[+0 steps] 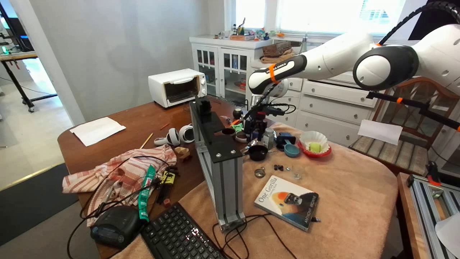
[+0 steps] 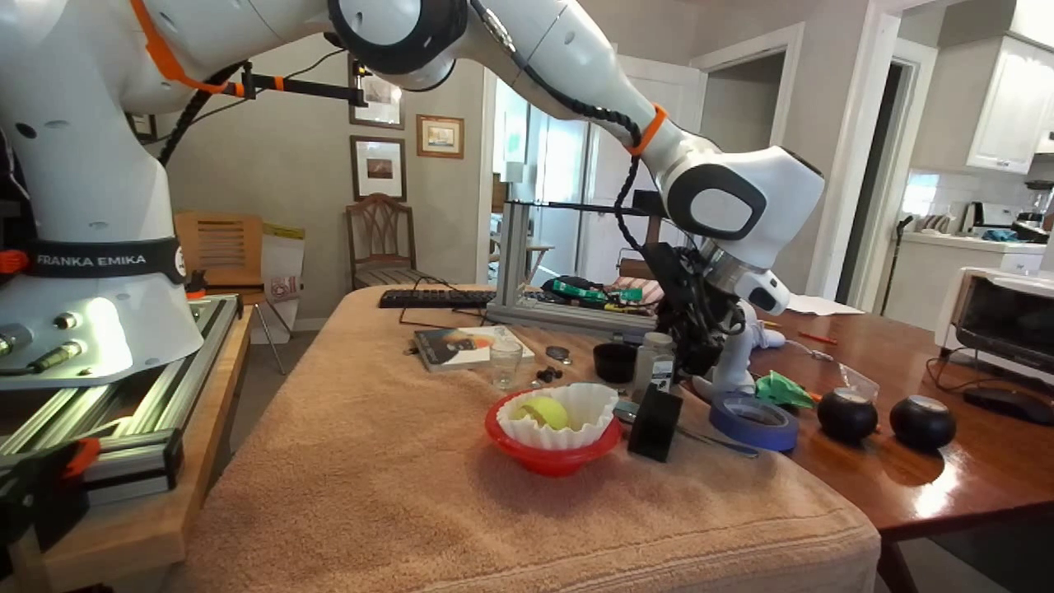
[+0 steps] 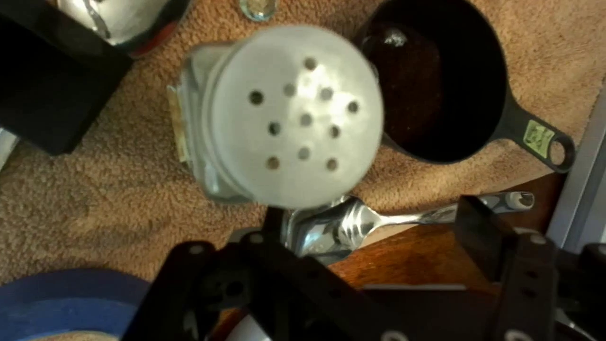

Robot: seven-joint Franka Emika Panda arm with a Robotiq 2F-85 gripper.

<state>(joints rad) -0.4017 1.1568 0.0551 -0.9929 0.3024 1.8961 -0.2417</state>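
1. Left of the glass shaker (image 3: 293, 118), as the wrist view has it, lie a black block (image 3: 52, 80) and, lower down, a roll of blue tape (image 3: 71, 289). Swinging the wrist toward them is best avoided.
2. At the shaker itself: it stands upright, perforated lid uppermost, close beside the gripper in both exterior views. I judge it the easiest thing to topple. Contact cannot be made out, so small, slow sideways moves are wise.
3. Just below the shaker: the gripper (image 3: 374, 225), fingers spread wide, holding nothing.
4. Below and right of the shaker: a steel utensil (image 3: 360, 220), its head partly hidden, its handle passing behind the finger farther from the shaker. Thin and smooth, it would probably grip best with fingertips low and squared across the handle; now they straddle it lengthwise.
5. Right of the shaker: a black measuring cup (image 3: 435, 80), labelled handle pointing away. Farther right of the shaker, a metal rail (image 3: 580, 180) probably limits room for turning.
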